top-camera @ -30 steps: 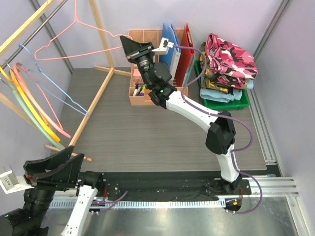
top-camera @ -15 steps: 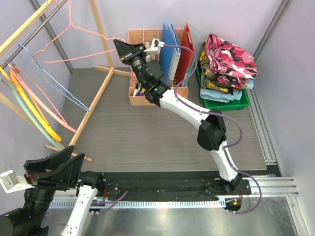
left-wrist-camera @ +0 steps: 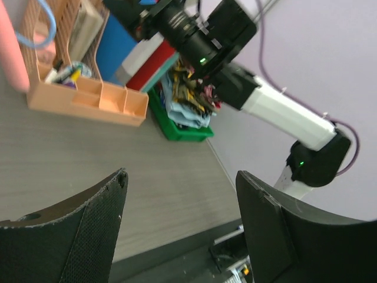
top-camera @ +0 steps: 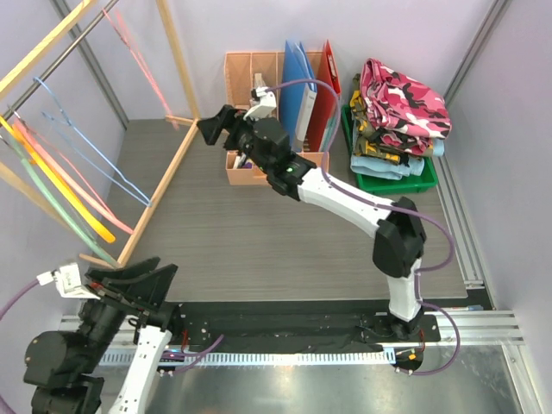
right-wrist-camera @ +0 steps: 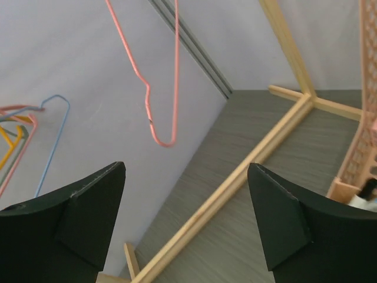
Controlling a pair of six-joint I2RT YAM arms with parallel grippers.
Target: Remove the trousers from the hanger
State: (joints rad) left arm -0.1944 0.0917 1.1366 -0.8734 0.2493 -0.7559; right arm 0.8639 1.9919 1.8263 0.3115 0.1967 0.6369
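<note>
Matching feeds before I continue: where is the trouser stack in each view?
Top external: trouser stack at upper right, in the green bin.
Left wrist: the stack at upper centre.
Right wrist: not in it.
Shared landmark: the wooden organiser.

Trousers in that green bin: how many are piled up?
3 show, stacked in the bin: pink camouflage pair on top, olive camouflage pair under it, light blue pair lowest. Others may be hidden in between.

Overhead view, 2 low wrist views — organizer [left-wrist-camera: 88, 103] and rack [right-wrist-camera: 235, 177] shared
</note>
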